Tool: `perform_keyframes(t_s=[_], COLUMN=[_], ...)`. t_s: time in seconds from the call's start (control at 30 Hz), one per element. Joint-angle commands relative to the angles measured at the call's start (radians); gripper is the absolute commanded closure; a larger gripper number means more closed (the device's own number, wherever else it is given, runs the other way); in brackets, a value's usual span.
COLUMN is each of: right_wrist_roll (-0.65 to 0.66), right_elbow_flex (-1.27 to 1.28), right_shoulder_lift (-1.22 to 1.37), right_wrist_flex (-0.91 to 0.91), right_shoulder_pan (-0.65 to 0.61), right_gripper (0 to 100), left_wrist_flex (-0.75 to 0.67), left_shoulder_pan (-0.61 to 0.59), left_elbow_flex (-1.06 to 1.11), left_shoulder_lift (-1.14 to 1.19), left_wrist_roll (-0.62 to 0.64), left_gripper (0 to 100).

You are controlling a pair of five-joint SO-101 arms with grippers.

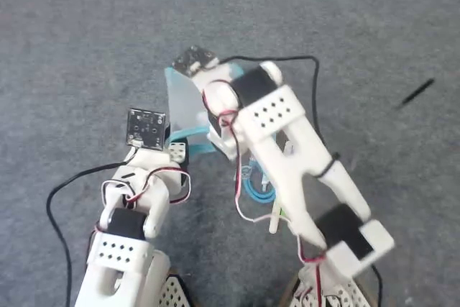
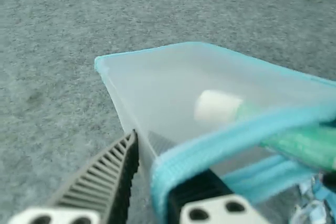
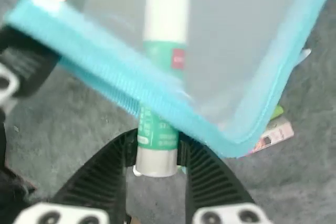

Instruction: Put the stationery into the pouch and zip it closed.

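The pouch (image 1: 185, 102) is translucent with light blue trim and lies mid-table on grey carpet. My right gripper (image 3: 156, 142) is at the base of a green glue stick (image 3: 157, 129). The stick's white cap end (image 3: 167, 9) is past the zip edge and shows through the pouch wall (image 3: 226, 51). In the left wrist view the cap (image 2: 215, 106) and green body (image 2: 299, 145) lie inside the pouch (image 2: 168, 87). My left gripper (image 2: 152, 177) is closed on the pouch's near lip by the blue zip edge (image 2: 220, 140). From above, the left gripper (image 1: 176, 152) and right gripper (image 1: 215, 124) meet at the pouch mouth.
A black pen (image 1: 417, 93) lies alone at the far right. My right arm's camera (image 1: 192, 59) sits over the pouch's far end. A blue looped thing (image 1: 257, 186) lies under the right arm. A small pinkish piece (image 3: 273, 132) pokes out beside the pouch corner.
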Motion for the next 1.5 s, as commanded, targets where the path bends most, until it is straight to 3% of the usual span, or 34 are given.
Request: perform_keyframes(t_s=[0.0,0.1,0.43,0.77,0.9,1.1,1.47], right_wrist_roll=[-0.061,-0.068,-0.012,0.063,0.057,0.005,-0.186], right_elbow_flex=[-0.175,-0.241,-0.241,0.224,0.546,0.844,0.799], right_shoulder_lift=[0.074,0.09,-0.117,-0.564,-0.631,-0.575,-0.232], right_wrist_flex=[-0.013,-0.012,0.054,0.031,-0.104,-0.343,-0.601], right_shoulder_pan=[0.015,0.015,0.001,0.033,0.153,0.325,0.404], right_gripper=[85.0,77.9,77.8,77.8,77.8,77.8,77.9], left_wrist_flex=[-0.023,-0.023,-0.023,-0.021,0.032,0.054,0.052], left_shoulder_pan=[0.015,0.014,0.005,-0.11,-0.186,-0.249,-0.25], left_elbow_flex=[-0.012,-0.012,-0.013,-0.035,-0.073,-0.097,-0.087], left_shoulder_lift=[0.008,0.008,0.008,0.008,0.008,0.008,0.008], left_wrist_roll=[-0.014,-0.014,-0.014,-0.005,0.029,0.044,0.043], left_gripper=[99,99,99,99,99,99,99])
